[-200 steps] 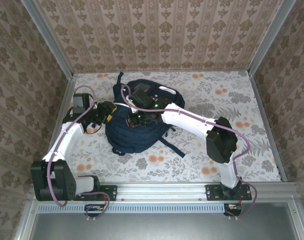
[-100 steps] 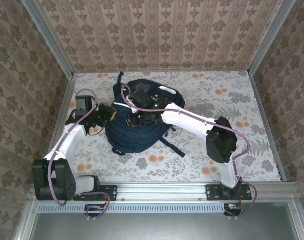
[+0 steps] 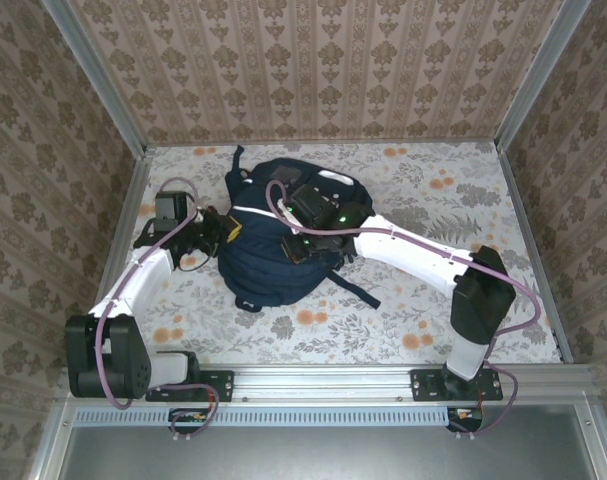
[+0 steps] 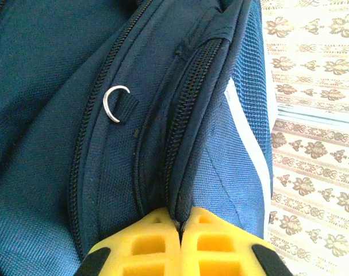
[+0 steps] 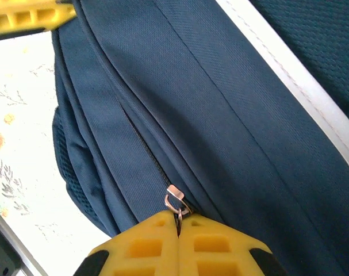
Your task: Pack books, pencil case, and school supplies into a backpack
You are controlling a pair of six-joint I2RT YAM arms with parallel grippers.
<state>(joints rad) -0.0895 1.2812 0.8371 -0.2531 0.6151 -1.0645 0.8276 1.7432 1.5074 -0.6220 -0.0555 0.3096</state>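
Right wrist view: my right end effector [image 5: 179,225] pinches the zipper pull [image 5: 173,199] of the backpack [image 5: 231,115] lying on the counter [image 5: 19,115], my left end effector [image 4: 180,229] clamped on its zipper seam [image 4: 180,172], probably to brace fabric for zipping.

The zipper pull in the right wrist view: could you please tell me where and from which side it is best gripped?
Take the zipper pull itself, the only part standing proud of the backpack fabric. Come in along the zipper line from the view's lower edge, closing flat on both faces; the shut right tool seems to pinch it just so.
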